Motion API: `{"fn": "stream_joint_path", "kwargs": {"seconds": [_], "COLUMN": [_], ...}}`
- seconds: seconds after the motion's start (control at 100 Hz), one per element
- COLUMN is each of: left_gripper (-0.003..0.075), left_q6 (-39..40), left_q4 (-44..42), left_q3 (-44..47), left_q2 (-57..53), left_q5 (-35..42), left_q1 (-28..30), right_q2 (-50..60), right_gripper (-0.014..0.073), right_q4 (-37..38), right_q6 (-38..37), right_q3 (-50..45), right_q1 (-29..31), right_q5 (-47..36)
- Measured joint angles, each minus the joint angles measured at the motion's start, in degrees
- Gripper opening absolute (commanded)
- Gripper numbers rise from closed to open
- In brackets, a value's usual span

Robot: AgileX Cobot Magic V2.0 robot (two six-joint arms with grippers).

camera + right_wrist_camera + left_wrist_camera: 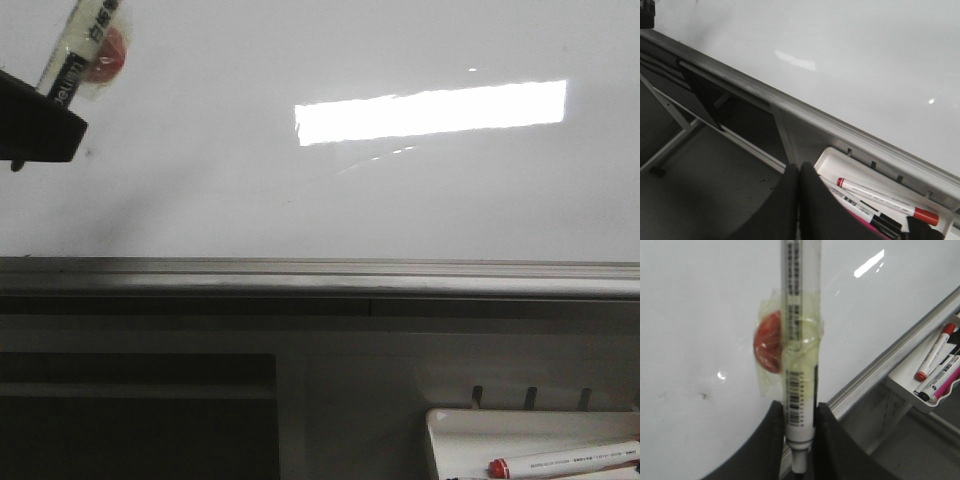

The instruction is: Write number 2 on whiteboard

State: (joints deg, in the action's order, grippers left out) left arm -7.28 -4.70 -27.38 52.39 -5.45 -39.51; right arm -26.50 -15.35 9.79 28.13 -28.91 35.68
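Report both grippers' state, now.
Left gripper: shut on the marker, by the whiteboard.
Right gripper: shut, holding nothing.

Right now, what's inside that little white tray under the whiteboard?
The tray holds several markers: one with red ends, one with a black cap and a pink one. In the right wrist view the right claw covers part of the tray, so the count stays uncertain.

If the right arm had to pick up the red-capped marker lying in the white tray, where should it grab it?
Probably mid-barrel on the red-capped marker, coming from above and across its width. It lies flat in the white tray, nearest the board, with other markers close on its other side, so finger room looks tight. The right gripper is shut now.
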Motion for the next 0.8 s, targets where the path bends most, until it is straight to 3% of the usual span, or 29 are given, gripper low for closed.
{"fn": "stream_joint_path", "kwargs": {"seconds": [0.19, 0.26, 0.49, 0.8], "left_gripper": [-0.0020, -0.0020, -0.0020, -0.0020], "left_q6": [-0.10, -0.10, -0.31, -0.40], "left_q4": [-10.45, -13.92, -22.16, -25.17], "left_q3": [0.00, 0.00, 0.00, 0.00], "left_q2": [-1.67, -1.67, -1.55, -1.45], "left_q5": [-2.01, -2.54, -2.54, -2.44], "left_q1": [-3.58, -5.36, -10.27, -12.63], "right_q2": [-8.12, -11.09, -19.03, -27.16], "right_gripper": [0.0266, 0.0316, 0.0316, 0.0316], "right_q4": [-5.95, -7.80, -8.98, -9.10], "right_q6": [7.52, 10.45, 15.48, 23.16], "right_q3": [3.24, 4.74, 10.40, 14.54], "right_q1": [-2.14, -3.53, -10.24, -19.10], "right_q5": [2.01, 2.61, 2.50, -9.09]}}
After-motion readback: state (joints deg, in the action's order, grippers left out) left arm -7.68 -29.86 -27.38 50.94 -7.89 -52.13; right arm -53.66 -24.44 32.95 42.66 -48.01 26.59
